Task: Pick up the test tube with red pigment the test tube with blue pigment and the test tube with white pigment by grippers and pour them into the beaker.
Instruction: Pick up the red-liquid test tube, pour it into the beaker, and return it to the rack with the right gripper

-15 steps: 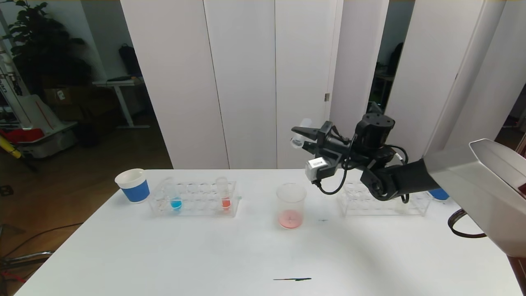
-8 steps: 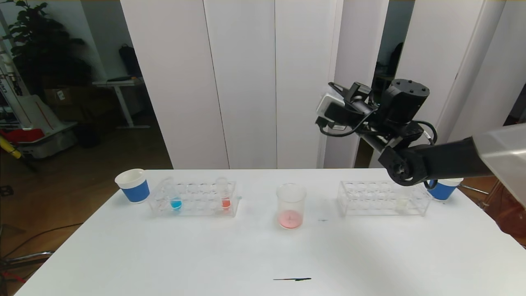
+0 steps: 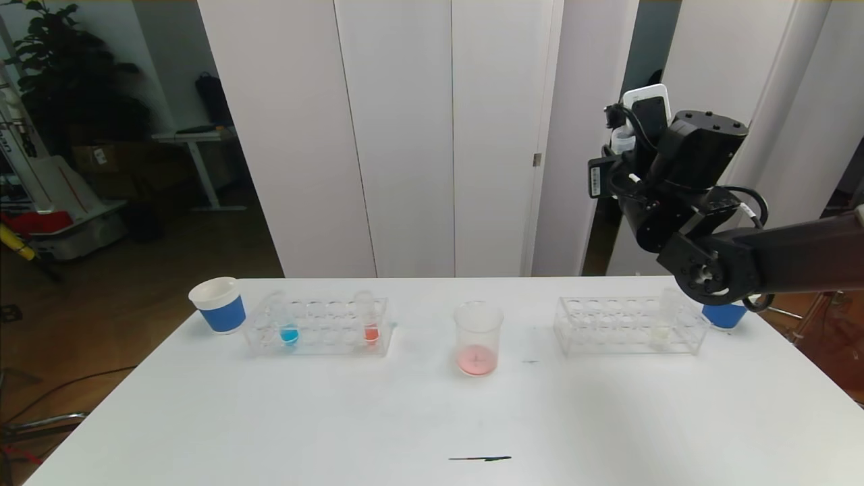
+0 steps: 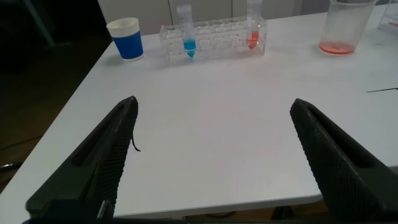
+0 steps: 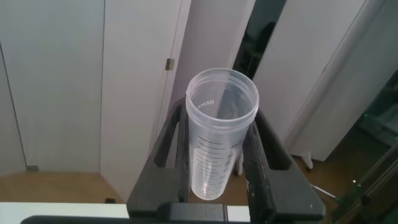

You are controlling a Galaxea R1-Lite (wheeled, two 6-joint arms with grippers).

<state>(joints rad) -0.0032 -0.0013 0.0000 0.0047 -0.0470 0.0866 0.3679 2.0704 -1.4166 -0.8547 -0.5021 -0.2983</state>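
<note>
My right gripper [image 3: 626, 138] is raised high above the right end of the table. In the right wrist view it [image 5: 219, 124] is shut on a clear, empty graduated test tube [image 5: 217, 162], held mouth up. The beaker [image 3: 478, 337] stands mid-table with a thin layer of pink-red liquid; it also shows in the left wrist view [image 4: 345, 28]. The test tube with blue pigment [image 3: 289, 329] and a tube with red pigment [image 3: 370, 325] stand in the left rack [image 3: 317, 329]. The test tube with white pigment [image 3: 660, 332] stands in the right rack [image 3: 607, 327]. My left gripper [image 4: 213, 106] is open and empty above the table's front left.
A white paper cup with a blue band [image 3: 219, 304] stands left of the left rack; another [image 3: 723, 315] stands right of the right rack, under my right arm. A dark streak [image 3: 479, 459] marks the table [image 3: 432, 418] near its front edge.
My right arm has swung up and to the right, away from above the beaker, turning the empty tube from tipped over to mouth up. The left arm has not moved.
</note>
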